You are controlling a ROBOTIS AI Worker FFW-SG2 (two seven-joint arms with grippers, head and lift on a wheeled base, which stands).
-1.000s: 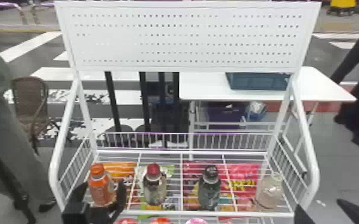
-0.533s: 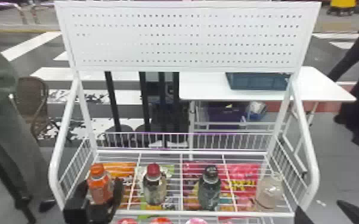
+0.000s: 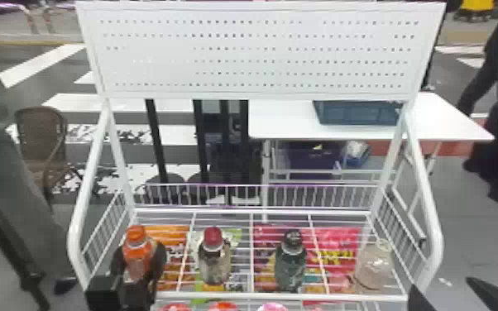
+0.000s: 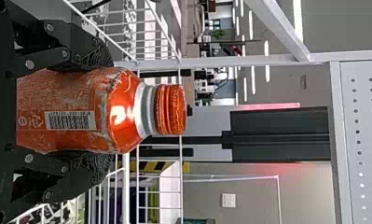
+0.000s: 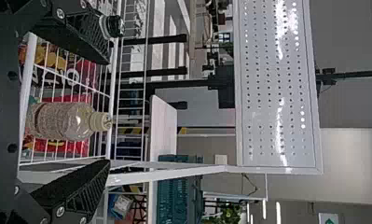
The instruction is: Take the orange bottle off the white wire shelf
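Note:
The orange bottle (image 3: pixel 137 258) stands upright at the left end of the white wire shelf (image 3: pixel 285 295), with my left gripper (image 3: pixel 140 261) shut around its body. In the left wrist view, both fingers of the left gripper (image 4: pixel 110 112) press on opposite sides of the orange bottle (image 4: pixel 81 100); its cap and shoulder stick out beyond them. The bottle's base is hidden, so I cannot tell whether it touches the wires. My right gripper (image 3: pixel 441 285) is at the head view's lower right corner. In the right wrist view the right gripper (image 5: pixel 107 112) is open, holding nothing.
A red-capped bottle (image 3: pixel 215 256), a dark bottle (image 3: pixel 290 262) and a clear bottle (image 3: pixel 374 266) stand to the right along the shelf. White side rails (image 3: pixel 79 215) flank it, and a perforated panel (image 3: pixel 260 49) rises behind. Colourful packets (image 3: pixel 339 244) lie below the wires.
The left gripper's fingers have drawn in from beside the orange bottle and taken hold of it. The bottle has barely shifted; the right arm is where it was.

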